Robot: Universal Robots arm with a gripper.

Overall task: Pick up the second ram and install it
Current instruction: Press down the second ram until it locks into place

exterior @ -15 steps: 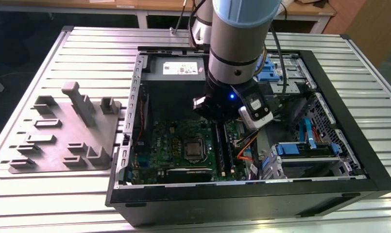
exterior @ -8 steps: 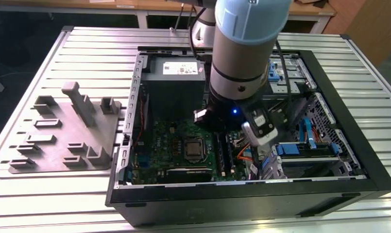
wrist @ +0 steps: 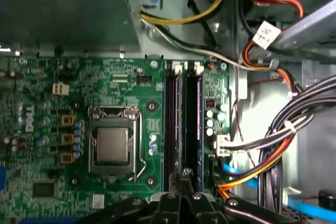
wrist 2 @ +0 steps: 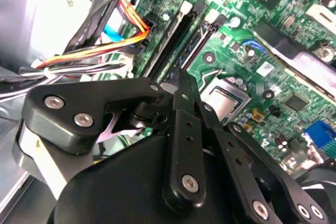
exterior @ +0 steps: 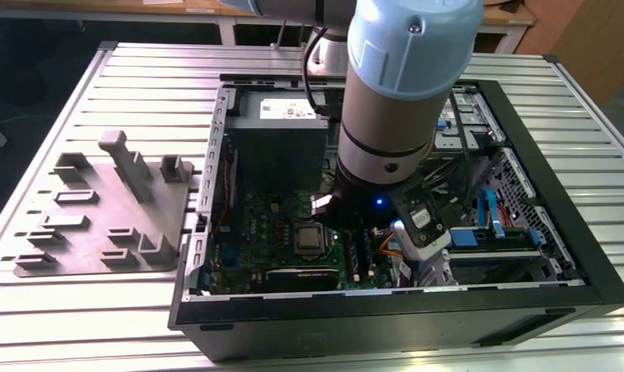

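The second ram is a long dark stick standing on edge in a slot of the green motherboard, beside another dark stick with a blue tint. My gripper is shut, its black fingertips pressed together on the near end of the second ram's top edge. In the second wrist view the gripper meets the end of the same stick, which runs away from the tips. I cannot see any gap between the fingers.
The open computer case surrounds the arm. Bundles of orange, black and white cables lie close beside the slots. The processor socket sits on the other side. A grey holder block tray rests on the slatted table at the exterior view's left.
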